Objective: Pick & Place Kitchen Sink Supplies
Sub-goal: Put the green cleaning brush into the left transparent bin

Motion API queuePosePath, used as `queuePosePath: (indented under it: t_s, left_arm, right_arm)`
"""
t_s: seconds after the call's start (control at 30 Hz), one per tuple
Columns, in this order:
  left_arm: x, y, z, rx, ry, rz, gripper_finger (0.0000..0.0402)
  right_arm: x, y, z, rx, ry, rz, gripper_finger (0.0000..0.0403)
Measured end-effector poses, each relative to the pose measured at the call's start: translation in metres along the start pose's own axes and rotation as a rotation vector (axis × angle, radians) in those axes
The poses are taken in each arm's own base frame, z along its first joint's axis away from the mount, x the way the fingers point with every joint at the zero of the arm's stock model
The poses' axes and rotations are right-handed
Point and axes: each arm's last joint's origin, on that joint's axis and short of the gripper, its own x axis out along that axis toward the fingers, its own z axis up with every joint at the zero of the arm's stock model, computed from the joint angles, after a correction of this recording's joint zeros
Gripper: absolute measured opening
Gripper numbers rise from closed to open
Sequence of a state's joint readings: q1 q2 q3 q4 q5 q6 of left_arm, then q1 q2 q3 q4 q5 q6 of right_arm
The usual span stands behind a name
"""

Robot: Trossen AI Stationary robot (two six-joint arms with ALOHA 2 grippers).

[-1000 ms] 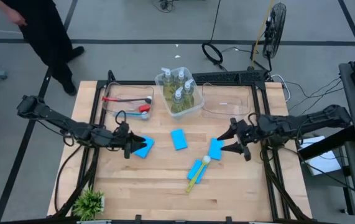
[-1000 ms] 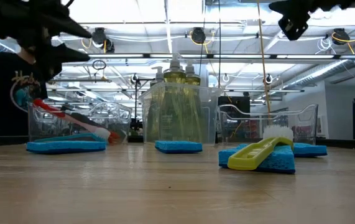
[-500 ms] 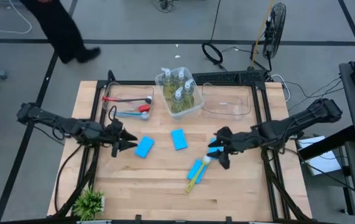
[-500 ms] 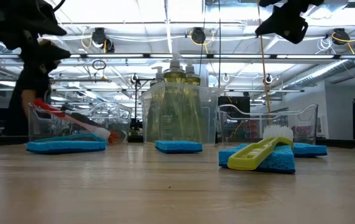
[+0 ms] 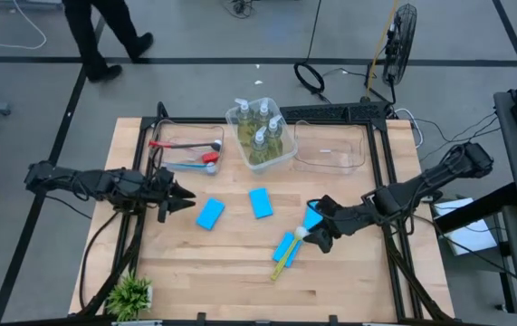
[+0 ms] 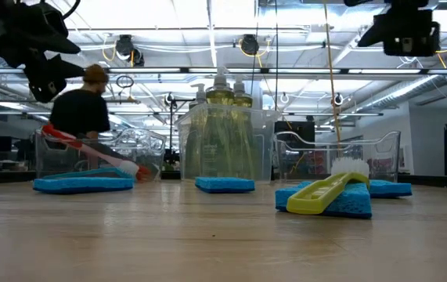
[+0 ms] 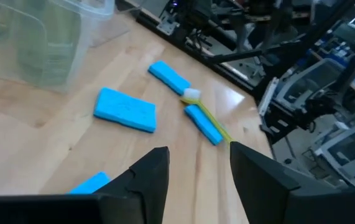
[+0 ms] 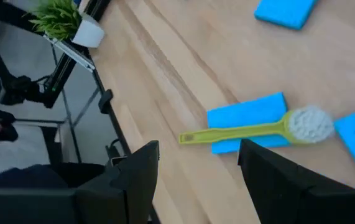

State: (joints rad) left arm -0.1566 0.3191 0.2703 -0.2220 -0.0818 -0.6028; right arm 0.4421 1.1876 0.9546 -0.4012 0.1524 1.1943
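Hovering above the table with its fingers parted and nothing between them, the right gripper is hanging just beside the yellow-green brush, whose white head is lying nearest the fingertips. A blue sponge is lying under that brush. Well apart, the left gripper, also parted and empty, is pointing toward another sponge.

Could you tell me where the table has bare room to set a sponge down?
Bare wood runs along the near edge between the potted plant and the yellow-green brush. The right bin looks empty. The middle is crowded with blue sponges, and the soap bottle bin is full.
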Motion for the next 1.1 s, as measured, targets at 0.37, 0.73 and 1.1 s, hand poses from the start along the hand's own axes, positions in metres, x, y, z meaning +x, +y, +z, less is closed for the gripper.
queuePosePath:
  t_s: [0.37,0.73,1.1]
  left_arm:
    - [0.0,0.004,0.002,0.006,-0.002,0.026,0.0181]
    - [0.0,0.005,0.002,0.016,0.002,0.019,0.0207]
    - [0.0,0.005,0.002,0.019,0.004,0.02,0.021]
  right_arm:
    - [0.015,-0.012,-0.008,0.307,0.03,-0.128,0.021]
    - [0.038,-0.018,-0.014,0.375,-0.024,0.108,0.021]
    - [0.043,-0.027,-0.017,0.52,-0.144,0.136,0.021]
